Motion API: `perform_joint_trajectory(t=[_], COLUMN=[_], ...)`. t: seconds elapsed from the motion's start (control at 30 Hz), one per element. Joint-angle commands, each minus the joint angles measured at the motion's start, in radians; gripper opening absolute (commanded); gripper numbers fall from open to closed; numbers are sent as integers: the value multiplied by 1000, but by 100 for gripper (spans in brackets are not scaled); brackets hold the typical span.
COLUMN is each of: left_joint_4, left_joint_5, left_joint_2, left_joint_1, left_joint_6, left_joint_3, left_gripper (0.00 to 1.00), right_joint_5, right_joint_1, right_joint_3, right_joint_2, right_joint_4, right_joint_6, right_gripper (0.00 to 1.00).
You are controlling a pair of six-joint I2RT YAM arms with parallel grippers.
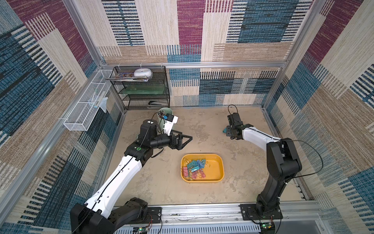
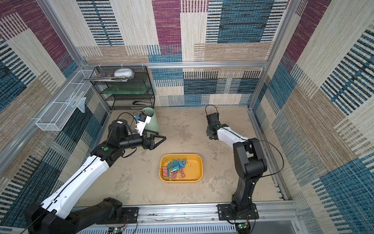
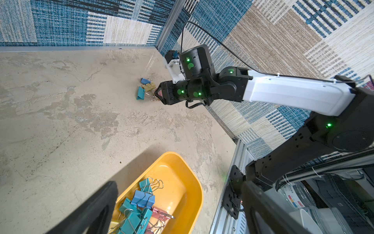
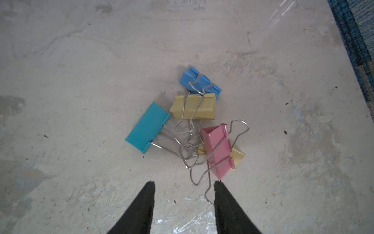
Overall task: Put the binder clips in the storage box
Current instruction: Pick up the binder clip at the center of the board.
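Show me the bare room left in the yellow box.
Bare: the storage box half nearer the right arm, between its wall and the piled binder clips. Crowded: the half nearer the left arm.

The storage box (image 3: 178,182) is glossy, smooth yellow plastic; the binder clips (image 4: 147,127) look matt-painted with shiny wire handles; the bench (image 4: 81,60) is matt, mottled and rough; the walls (image 1: 157,26) look woven cloth
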Motion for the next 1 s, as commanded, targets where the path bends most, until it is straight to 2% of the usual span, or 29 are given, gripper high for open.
perform_joint_trajectory(t=[0.0,0.3,0.57,0.73,0.97], left_joint_4=[8,8,9,7,8], left_joint_5=[-4,1,25,30,27], left_joint_2=[2,-1,0,-1,-3], left_joint_1=[1,1,-2,-7,-10], left_joint_6=[17,16,17,21,22], left_joint_3=[3,4,9,10,10], left_gripper=[99,99,99,99,99], right_joint_5=[51,70,102,128,87], right_joint_1=[-5,-14,-15,-15,-15], right_joint_3=[27,42,15,-19,-82], right_joint_2=[32,80,-7,-92,-255], right_joint_4=[-19,-22,-16,-14,-9], right_joint_6=[-31,-35,-34,-38,-21], right_gripper=[45,20,0,0,0])
